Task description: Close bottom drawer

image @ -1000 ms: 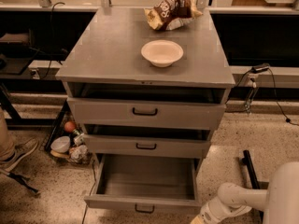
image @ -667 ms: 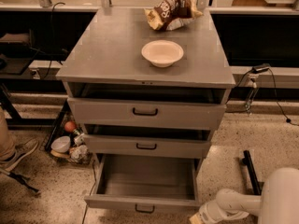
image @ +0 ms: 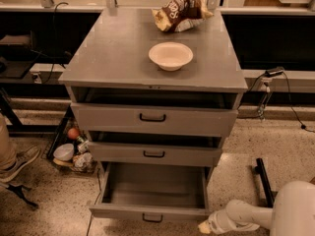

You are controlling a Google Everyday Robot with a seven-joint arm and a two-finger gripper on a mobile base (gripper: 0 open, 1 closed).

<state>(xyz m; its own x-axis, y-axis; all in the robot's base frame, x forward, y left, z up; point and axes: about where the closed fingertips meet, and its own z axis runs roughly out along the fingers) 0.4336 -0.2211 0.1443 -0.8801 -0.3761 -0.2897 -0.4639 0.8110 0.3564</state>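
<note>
Grey metal bottom drawer [image: 153,187] juts wide open near the floor, a black bar handle [image: 152,218] on its flat front. The rounded white gripper [image: 206,226] sits just beside its right front corner; whether it is grasping anything cannot be told.

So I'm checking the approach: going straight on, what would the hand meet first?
Likely the bottom drawer, at its front panel's right end; the hand sits at lower right, pointing left toward it; depth is unclear.
</note>
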